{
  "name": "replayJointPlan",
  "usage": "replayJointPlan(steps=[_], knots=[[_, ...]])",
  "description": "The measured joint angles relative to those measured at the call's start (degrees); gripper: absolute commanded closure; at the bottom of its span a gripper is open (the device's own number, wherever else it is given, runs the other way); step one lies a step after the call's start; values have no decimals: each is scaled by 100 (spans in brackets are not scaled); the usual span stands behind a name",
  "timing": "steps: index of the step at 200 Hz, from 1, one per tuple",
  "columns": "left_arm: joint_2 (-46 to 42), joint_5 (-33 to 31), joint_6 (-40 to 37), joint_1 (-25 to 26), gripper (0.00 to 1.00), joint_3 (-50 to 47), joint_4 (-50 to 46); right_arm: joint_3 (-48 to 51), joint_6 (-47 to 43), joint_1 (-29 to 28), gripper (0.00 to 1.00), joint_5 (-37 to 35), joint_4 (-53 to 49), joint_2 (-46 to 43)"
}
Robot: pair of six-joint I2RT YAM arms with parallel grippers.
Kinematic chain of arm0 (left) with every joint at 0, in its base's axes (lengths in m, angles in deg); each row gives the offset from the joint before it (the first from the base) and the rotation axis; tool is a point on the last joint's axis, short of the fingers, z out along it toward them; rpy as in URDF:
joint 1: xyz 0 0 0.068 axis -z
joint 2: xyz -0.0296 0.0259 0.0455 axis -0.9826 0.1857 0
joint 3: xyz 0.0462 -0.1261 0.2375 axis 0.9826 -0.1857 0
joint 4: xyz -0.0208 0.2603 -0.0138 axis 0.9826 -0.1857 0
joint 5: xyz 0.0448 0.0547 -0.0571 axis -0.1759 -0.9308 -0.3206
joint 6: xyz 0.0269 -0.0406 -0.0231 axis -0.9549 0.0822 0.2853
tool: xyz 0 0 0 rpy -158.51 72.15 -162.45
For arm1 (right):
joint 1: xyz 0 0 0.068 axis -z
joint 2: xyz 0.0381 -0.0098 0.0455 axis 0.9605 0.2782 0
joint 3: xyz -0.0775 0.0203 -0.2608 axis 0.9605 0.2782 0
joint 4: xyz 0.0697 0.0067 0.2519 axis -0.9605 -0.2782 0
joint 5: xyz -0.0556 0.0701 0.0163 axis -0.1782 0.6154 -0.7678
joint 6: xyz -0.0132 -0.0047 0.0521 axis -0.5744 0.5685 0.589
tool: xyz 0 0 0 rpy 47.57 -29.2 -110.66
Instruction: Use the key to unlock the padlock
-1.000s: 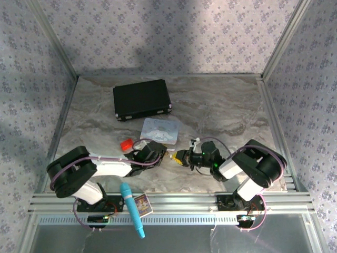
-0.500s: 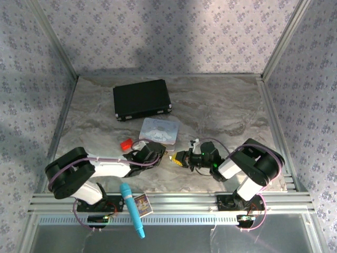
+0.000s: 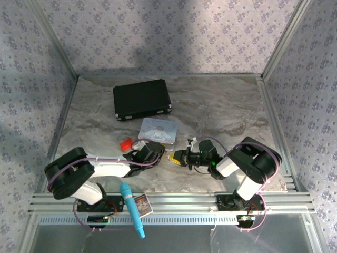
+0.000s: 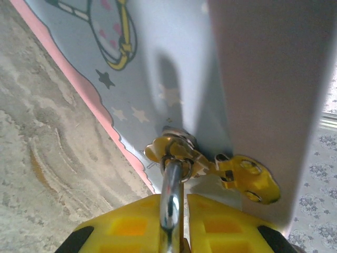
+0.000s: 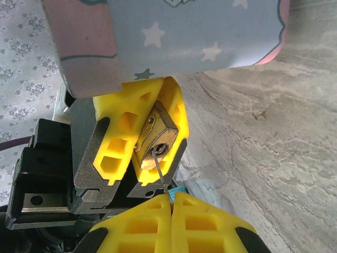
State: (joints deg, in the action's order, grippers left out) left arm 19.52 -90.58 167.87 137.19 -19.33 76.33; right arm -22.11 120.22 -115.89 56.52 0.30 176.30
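Lock meets key: the left claw [image 4: 183,221] is clamped on the padlock [image 5: 158,138], whose shackle [image 4: 171,184] threads the brass hasp [image 4: 231,171] at the 5 o'clock corner of the pastel tin [image 3: 158,128]. From the padlock's 3 o'clock, the right claw [image 5: 171,203] pinches the key [image 5: 160,171], its tip in the keyhole.

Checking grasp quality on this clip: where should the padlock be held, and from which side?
Grip the padlock across its brass body's flat sides, as the left hand does, coming from opposite the key; that leaves the keyhole face open.
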Motion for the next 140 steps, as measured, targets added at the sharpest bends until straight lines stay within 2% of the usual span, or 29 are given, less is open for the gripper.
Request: replayJointPlan(steps=[87, 140], knots=[[-114, 9, -39, 4, 100, -33, -7, -2, -2, 9, 100, 22, 79, 46], [-111, 63, -256, -2, 100, -33, 131, -59, -48, 286, 100, 400, 68, 129]])
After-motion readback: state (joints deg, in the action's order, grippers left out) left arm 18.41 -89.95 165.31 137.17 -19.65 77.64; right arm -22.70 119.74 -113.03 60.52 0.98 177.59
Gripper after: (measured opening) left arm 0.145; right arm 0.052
